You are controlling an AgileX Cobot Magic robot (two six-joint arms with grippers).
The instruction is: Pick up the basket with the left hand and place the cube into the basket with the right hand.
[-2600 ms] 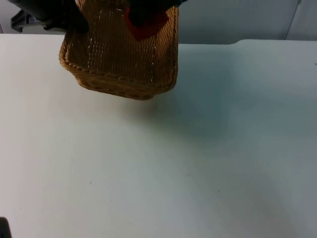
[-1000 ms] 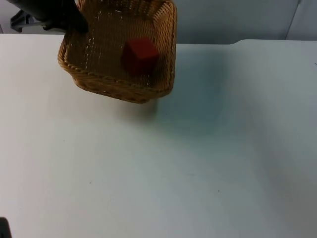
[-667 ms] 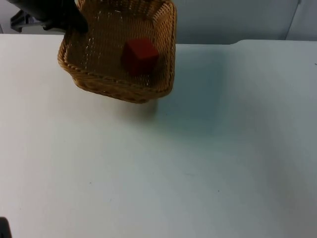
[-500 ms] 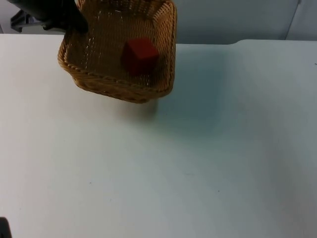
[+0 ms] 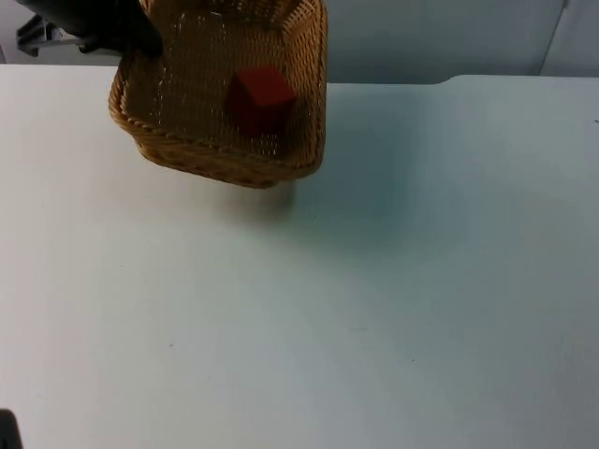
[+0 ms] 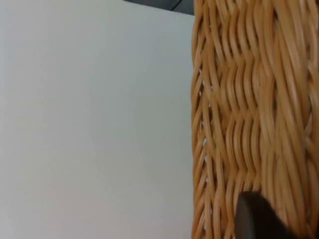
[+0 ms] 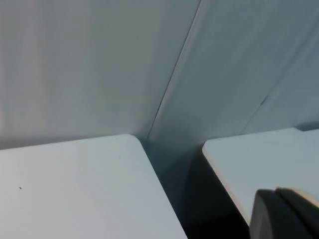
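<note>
A woven tan basket hangs above the table at the far left, tilted, with its shadow on the table beneath it. A red cube rests inside it toward the right wall, free of any gripper. My left gripper is shut on the basket's far left rim. In the left wrist view the basket's wicker wall stands close against a black fingertip. In the right wrist view a black fingertip of my shut right gripper faces the partition wall, away from the basket.
The white table top stretches out in front of and to the right of the basket. The grey partition wall closes the far side. A gap between two table edges appears in the right wrist view.
The right gripper that held the cube over the basket has let go and withdrawn. The cube now lies in the basket, which has lifted slightly in the last half second.
</note>
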